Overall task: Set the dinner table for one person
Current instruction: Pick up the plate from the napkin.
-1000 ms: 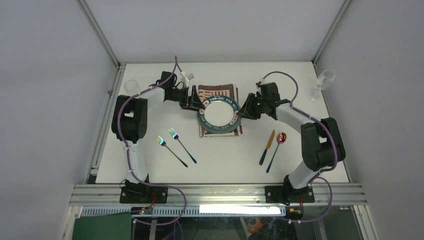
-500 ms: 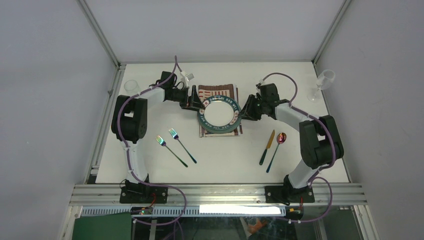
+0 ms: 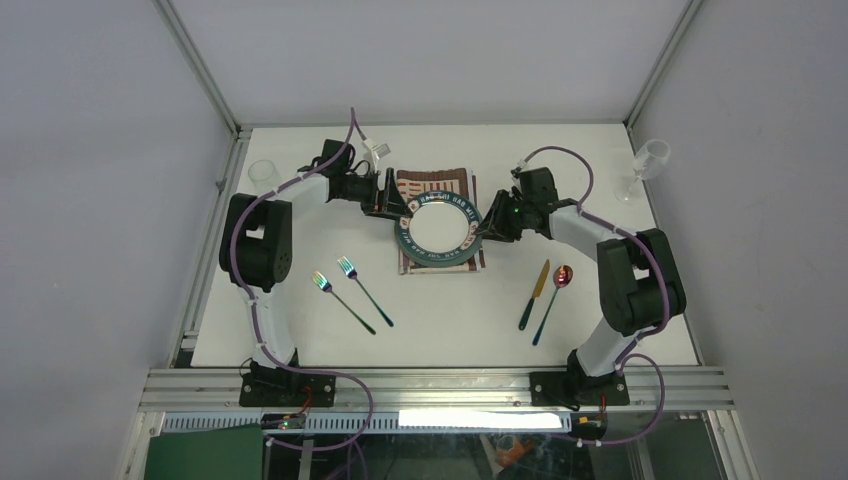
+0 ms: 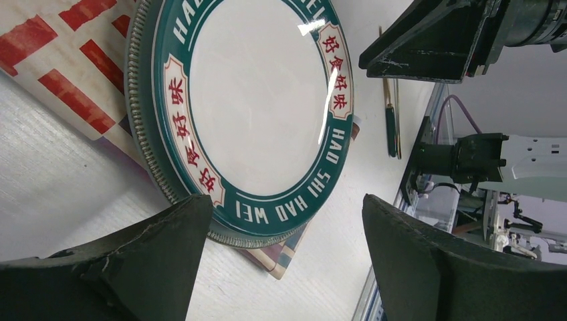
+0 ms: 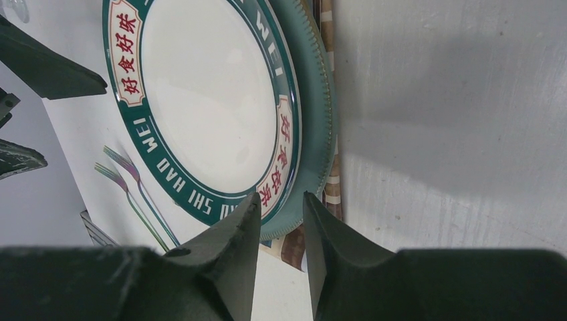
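Observation:
A green-rimmed white plate (image 3: 437, 228) lies on a striped placemat (image 3: 432, 183) at the back middle of the white dinner table (image 3: 600, 180). My left gripper (image 3: 392, 205) stands wide open at the plate's left rim. In the left wrist view the plate (image 4: 254, 100) lies just beyond that gripper (image 4: 284, 200), with nothing between its fingers. My right gripper (image 3: 482, 225) is at the plate's right rim. In the right wrist view its jaws (image 5: 281, 195) are closed to a narrow gap on the rim of the plate (image 5: 207, 100).
Two forks (image 3: 352, 295) lie left of the mat, and a knife (image 3: 535, 293) and spoon (image 3: 552, 300) lie to its right. A stemmed glass (image 3: 645, 165) stands at the back right, a small clear glass (image 3: 262, 172) at the back left. Aluminium rails edge the table.
My right gripper has stayed at the plate's rim, and the plate has not shifted. The left gripper has stayed open beside the plate.

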Robot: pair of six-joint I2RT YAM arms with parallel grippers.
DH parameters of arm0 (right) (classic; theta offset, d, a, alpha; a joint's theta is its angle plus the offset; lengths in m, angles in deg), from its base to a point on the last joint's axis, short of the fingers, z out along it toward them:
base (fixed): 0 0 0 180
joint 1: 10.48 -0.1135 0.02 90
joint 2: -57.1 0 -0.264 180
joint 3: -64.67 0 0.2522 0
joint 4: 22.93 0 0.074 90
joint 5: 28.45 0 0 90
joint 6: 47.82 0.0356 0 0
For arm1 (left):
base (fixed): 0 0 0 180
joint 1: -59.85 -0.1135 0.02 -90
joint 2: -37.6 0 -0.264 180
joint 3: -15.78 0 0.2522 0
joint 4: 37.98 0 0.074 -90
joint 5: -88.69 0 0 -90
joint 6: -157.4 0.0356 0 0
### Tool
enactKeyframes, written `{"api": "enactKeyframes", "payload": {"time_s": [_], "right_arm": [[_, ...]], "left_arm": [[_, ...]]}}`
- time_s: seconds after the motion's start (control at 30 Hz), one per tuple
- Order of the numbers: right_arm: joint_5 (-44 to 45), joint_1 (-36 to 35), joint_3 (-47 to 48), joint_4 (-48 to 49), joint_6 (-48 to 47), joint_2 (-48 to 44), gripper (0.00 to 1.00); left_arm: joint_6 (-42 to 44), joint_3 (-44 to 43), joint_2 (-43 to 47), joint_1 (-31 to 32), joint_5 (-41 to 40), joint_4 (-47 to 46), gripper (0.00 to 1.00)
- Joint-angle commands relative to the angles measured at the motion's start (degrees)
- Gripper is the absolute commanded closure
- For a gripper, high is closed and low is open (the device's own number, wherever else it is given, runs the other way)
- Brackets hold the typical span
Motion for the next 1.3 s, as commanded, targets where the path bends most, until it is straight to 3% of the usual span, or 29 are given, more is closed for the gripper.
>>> {"api": "enactKeyframes", "payload": {"time_s": [0.0,1.27], "right_arm": [[-0.71,0.27,2.29,2.39,-0.47,-0.44,0.68],[-4.29,0.21,5.9,4.36,0.25,8.61,0.71]], "left_arm": [[-1.04,-0.8,0.01,0.31,2.72,-0.33,0.14],[-0.55,-0.23,-3.29,-0.49,2.41,-0.16,0.14]]}}
